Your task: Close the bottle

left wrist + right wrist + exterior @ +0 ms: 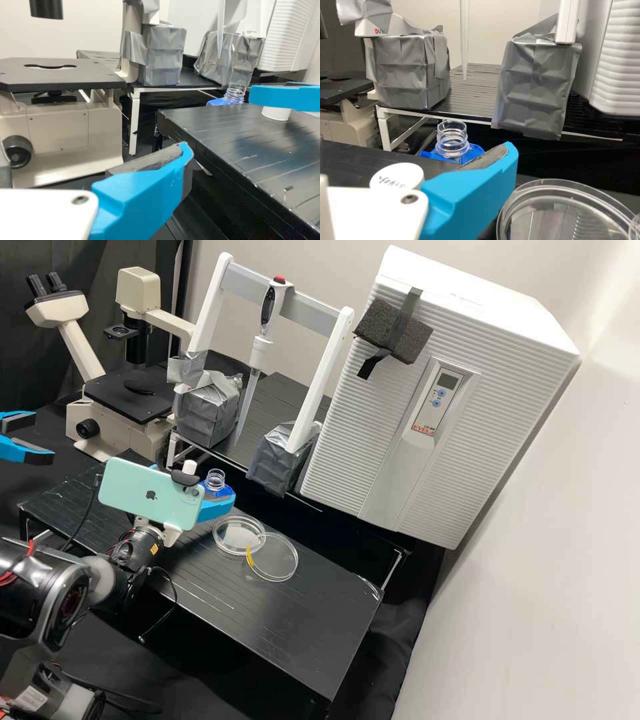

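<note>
Right gripper (217, 501), fingers apart, sits beside the uncapped clear plastic bottle (452, 137) on the black desk (280, 620); left gripper (23, 435), likewise spread, hangs well away.

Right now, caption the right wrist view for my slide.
Uncapped clear plastic bottle near a white round cap, clear petri dish alongside, grey-taped blocks on the black shelf behind.

This is a laboratory. A microscope (117, 427) stands at the back left, a pipette (262, 340) hangs from a white stand (325, 370), and two clear petri dishes (238, 534) lie on a black bench (300, 620). Behind them sits a white ribbed instrument cabinet (480, 460) with a small display and buttons.
</note>
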Controlling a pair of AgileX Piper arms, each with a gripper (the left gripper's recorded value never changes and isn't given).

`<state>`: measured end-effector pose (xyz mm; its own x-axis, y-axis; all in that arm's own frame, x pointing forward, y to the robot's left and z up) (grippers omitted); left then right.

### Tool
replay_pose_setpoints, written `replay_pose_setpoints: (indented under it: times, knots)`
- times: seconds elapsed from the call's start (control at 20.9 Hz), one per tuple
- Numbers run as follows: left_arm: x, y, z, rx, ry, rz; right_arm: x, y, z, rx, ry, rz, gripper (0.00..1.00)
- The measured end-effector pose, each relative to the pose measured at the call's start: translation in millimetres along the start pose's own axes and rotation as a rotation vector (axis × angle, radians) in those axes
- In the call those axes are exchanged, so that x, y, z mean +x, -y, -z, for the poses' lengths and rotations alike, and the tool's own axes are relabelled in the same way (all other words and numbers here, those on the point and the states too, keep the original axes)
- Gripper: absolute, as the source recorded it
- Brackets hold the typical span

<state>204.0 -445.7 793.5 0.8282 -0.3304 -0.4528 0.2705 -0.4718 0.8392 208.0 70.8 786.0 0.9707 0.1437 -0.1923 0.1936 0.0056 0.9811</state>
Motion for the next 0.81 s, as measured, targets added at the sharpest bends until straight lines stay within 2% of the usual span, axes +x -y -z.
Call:
replay_pose_setpoints:
  times: [0.24, 0.53, 0.57, 0.81]
  knots:
    - [2.0, -1.9, -0.2, 0.006, 0.007, -0.004, -1.4, 2.8, -1.0, 0.000, 0.003, 0.012, 1.00]
    - [2.9, -0.5, 0.3, -0.001, 0.007, 0.002, 0.7, 6.1, -4.3, -0.001, 0.019, 0.028, 1.00]
    - [2.9, -0.5, 0.3, -0.001, 0.007, 0.002, 0.8, 6.2, -4.4, -0.001, 0.020, 0.028, 0.00]
    - [3.1, -0.9, 0.4, 0.000, 0.007, 0.000, 1.4, 6.8, -5.0, -0.001, 0.020, 0.029, 0.00]
